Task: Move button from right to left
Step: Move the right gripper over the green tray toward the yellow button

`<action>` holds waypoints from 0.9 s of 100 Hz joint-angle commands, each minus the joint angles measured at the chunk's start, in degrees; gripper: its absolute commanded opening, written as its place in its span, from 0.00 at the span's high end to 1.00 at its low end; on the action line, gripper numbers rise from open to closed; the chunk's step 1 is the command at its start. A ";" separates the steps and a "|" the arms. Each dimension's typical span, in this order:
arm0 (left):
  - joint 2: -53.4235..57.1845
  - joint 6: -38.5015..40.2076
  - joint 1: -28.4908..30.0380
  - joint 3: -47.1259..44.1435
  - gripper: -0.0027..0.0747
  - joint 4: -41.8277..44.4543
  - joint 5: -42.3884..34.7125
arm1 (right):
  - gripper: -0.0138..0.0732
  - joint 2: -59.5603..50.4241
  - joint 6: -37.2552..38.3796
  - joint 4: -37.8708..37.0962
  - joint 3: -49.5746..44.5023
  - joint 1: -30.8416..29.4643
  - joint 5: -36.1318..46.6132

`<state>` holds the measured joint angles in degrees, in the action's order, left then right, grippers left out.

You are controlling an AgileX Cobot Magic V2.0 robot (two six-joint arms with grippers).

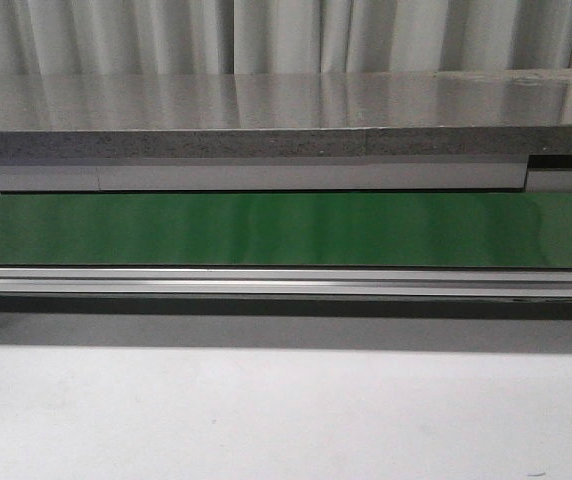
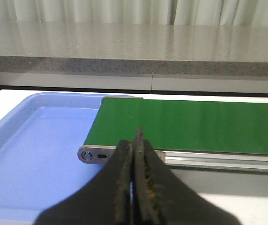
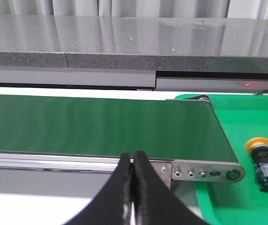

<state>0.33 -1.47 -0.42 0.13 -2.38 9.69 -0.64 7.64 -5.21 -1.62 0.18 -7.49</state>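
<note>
Green conveyor belt point(image 1: 286, 230) runs across the bench, and nothing looks started: both the left gripper point(image 2: 135, 140) and right gripper point(image 3: 132, 161) sit pinched together, holding nothing. Off to the side of the right gripper, well apart, the button point(image 3: 264, 157) lies in a green tray point(image 3: 227, 206) past the belt's end, so that gripper should spread, reach over and grasp it.
</note>
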 commanded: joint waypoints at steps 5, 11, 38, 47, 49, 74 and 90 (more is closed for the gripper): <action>1.76 0.13 0.25 -2.66 0.99 0.00 -4.41 | 0.92 -1.05 -0.49 0.03 0.87 0.13 4.89; 1.76 0.13 0.25 -2.66 0.99 0.00 -4.41 | 0.92 -1.05 -0.49 0.03 0.87 0.13 4.89; 1.76 0.13 0.25 -2.66 0.99 0.00 -4.41 | 0.92 -1.05 -0.49 0.03 0.87 0.13 4.89; 1.76 0.13 0.25 -2.66 0.99 0.00 -4.41 | 0.92 -1.05 -0.49 0.03 0.87 0.13 4.89; 1.76 0.13 0.25 -2.66 0.99 0.00 -4.41 | 0.92 -1.05 -0.49 0.03 0.87 0.13 4.89; 1.76 0.13 0.25 -2.66 0.99 0.00 -4.41 | 0.92 -1.05 -0.42 -0.17 1.00 -0.26 8.90; 1.76 0.13 0.25 -2.66 0.99 0.00 -4.41 | 0.91 -0.74 -0.42 3.41 4.95 -0.26 3.41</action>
<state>0.33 -1.47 -0.42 0.13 -2.29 9.69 -0.64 7.64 -3.52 -0.60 0.18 -5.99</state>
